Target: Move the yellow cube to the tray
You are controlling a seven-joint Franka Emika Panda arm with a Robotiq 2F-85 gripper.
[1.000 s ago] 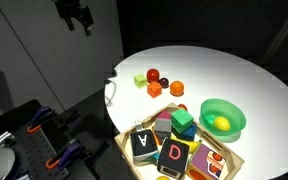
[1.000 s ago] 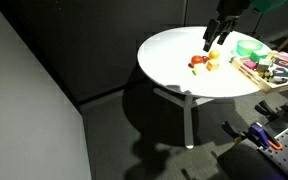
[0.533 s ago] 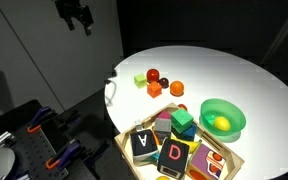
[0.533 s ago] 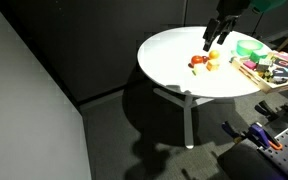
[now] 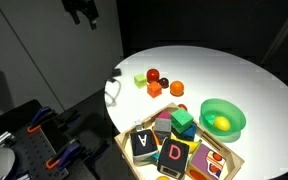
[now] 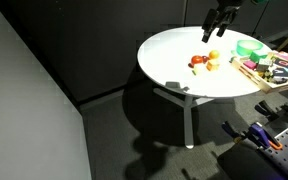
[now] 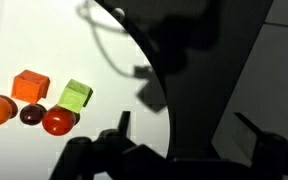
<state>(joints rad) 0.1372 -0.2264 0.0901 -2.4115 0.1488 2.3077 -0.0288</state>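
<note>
The yellow cube lies on the white round table beside an orange cube, a red ball and other small balls. It also shows in both exterior views. The light-wood tray holds lettered blocks and a green cube at the table's edge; it also shows in an exterior view. My gripper is open and empty, high above the table edge, apart from the cube, as both exterior views show.
A round green bowl with a round yellow thing in it stands next to the tray. The table edge curves through the wrist view, with dark floor beyond. Clamps and equipment sit below the table.
My gripper has risen and shifted a little toward the table. The objects on the table have not moved.
</note>
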